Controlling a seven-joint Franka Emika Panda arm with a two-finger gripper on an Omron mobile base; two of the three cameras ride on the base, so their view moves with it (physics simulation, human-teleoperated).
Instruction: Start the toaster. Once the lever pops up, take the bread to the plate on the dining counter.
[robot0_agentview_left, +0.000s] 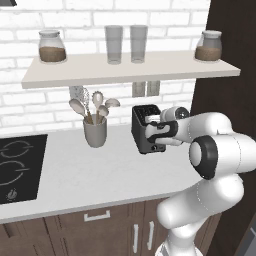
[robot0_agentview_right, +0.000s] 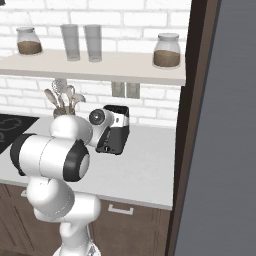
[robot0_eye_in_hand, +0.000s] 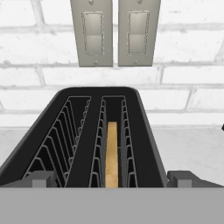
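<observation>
The black toaster (robot0_agentview_left: 144, 129) (robot0_agentview_right: 117, 134) stands on the white worktop against the brick wall. In the hand view I look down into the toaster's (robot0_eye_in_hand: 144, 131) two slots. The bread (robot0_eye_in_hand: 112, 153) stands on edge, sunk low in the right slot; the left slot is empty. My gripper (robot0_eye_in_hand: 111, 179) is open just above the toaster's near end, the left fingertip (robot0_eye_in_hand: 41, 178) over the left slot, the right one just outside the right long side. From the base views the hand (robot0_agentview_left: 162, 131) (robot0_agentview_right: 107, 120) covers only the top of that end, so the control low on the front face still shows. The plate and the dining counter are out of view.
A grey utensil crock (robot0_agentview_left: 95, 131) stands left of the toaster and a black cooktop (robot0_agentview_left: 17, 167) lies further left. A shelf (robot0_agentview_left: 125, 70) with jars and glasses hangs above. Two switch plates (robot0_eye_in_hand: 116, 33) sit on the wall behind. A dark tall panel (robot0_agentview_right: 200, 125) rises at the right.
</observation>
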